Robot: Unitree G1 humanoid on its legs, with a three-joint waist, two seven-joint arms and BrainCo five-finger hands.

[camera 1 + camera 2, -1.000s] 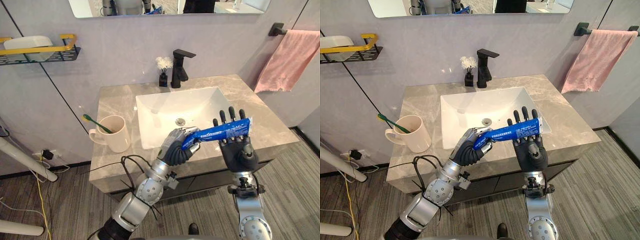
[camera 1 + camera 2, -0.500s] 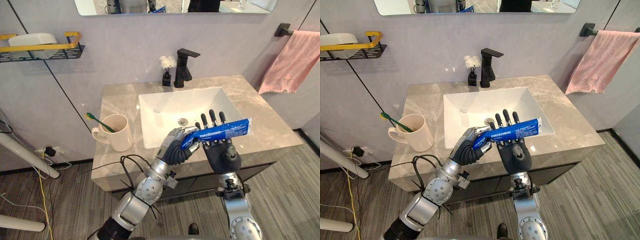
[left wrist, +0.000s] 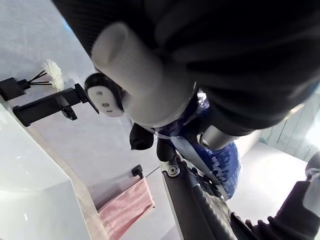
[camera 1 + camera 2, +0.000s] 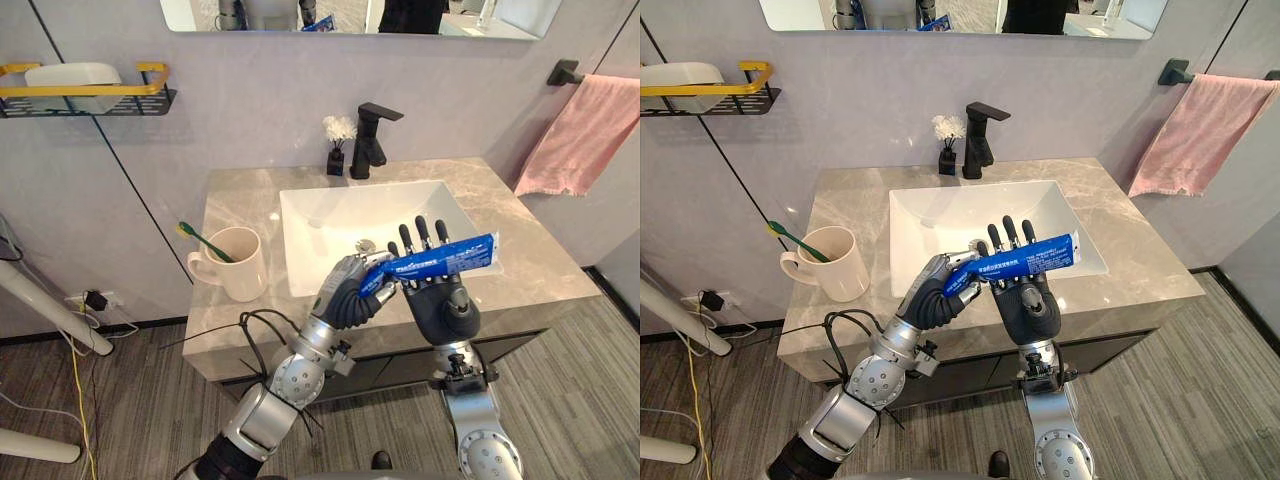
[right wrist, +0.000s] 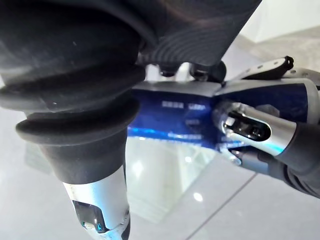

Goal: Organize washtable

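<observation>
Blue toothpaste tube is in the air at frame centre, over the front edge of the white sink, with its right end a little higher. Left hand: fingers clenched round the tube's cap end. Right hand: upright behind the tube's middle, fingers straight and released, tips showing above it. On the grey tabletop left of the sink: a cream mug with a green toothbrush inside. Black faucet at the sink's back edge. Pink towel hangs at upper right.
</observation>
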